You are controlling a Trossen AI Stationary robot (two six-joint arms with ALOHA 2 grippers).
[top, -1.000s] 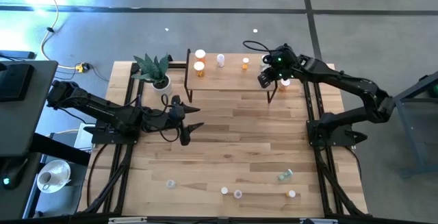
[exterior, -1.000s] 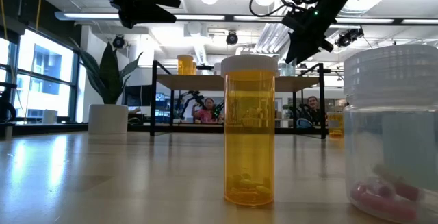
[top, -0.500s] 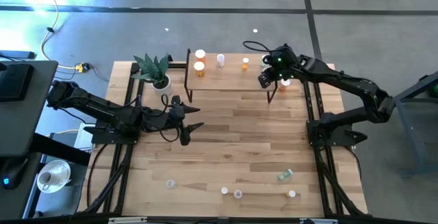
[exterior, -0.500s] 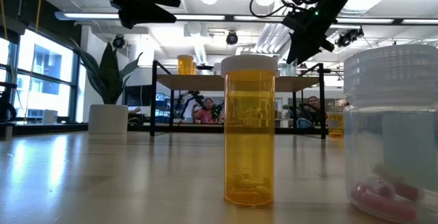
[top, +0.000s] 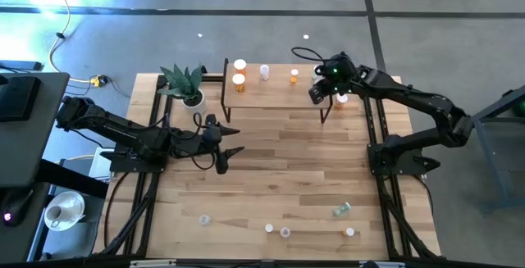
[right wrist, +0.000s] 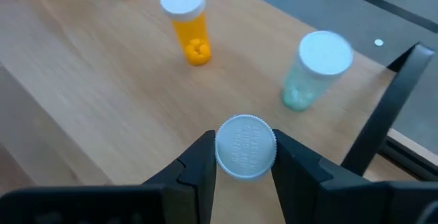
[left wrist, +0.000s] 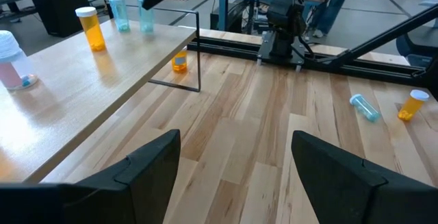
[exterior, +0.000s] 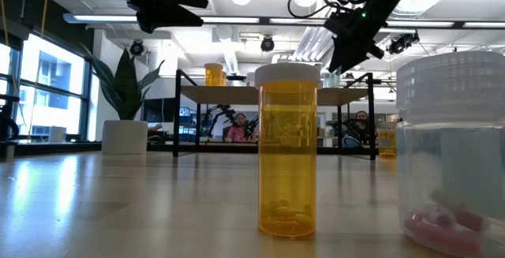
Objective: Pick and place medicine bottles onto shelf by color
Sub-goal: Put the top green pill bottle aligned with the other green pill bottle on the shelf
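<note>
The body of the bottle point(right wrist: 245, 146) between the right gripper's point(right wrist: 244, 161) fingers was hidden under its cap. In the low view, a big clear bottle point(exterior: 454, 151) was cut off at the edge.

Two dark, jointed arms with looping black cables, green indicator lights, and tapered matte-black fingers point(left wrist: 147, 164).

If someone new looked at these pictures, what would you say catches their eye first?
Probably the right gripper over the shelf's right end, shut on a white-capped bottle beside a pale green bottle standing there. In the low view, a tall orange bottle fills the foreground. The left gripper waits open over mid-table.
</note>
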